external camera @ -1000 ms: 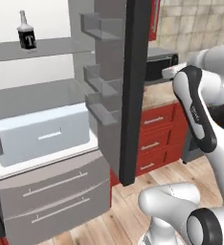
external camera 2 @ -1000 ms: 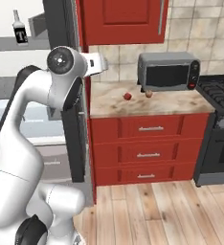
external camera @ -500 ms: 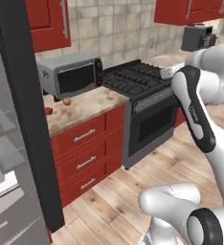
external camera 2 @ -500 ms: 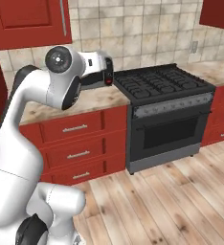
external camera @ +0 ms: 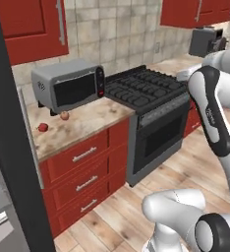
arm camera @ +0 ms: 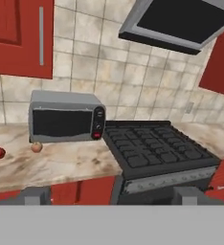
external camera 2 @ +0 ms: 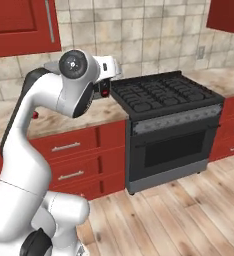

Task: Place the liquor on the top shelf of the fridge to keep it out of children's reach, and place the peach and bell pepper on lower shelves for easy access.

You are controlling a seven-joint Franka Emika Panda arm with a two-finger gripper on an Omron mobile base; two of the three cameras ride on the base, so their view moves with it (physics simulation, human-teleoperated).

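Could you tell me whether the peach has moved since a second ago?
No. The peach lies in front of the microwave, right of the pepper, as before; only the camera swung.

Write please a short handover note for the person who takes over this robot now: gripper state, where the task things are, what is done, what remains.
Gripper: open, holding nothing, facing the counter.
Peach: on the counter in front of the microwave.
Bell pepper: on the counter, left of the peach, apart from it.
Fridge: its dark edge stands at the left of the left base view.
Done: neither fruit moved yet.
Left: take peach and pepper to lower fridge shelves; check the liquor.
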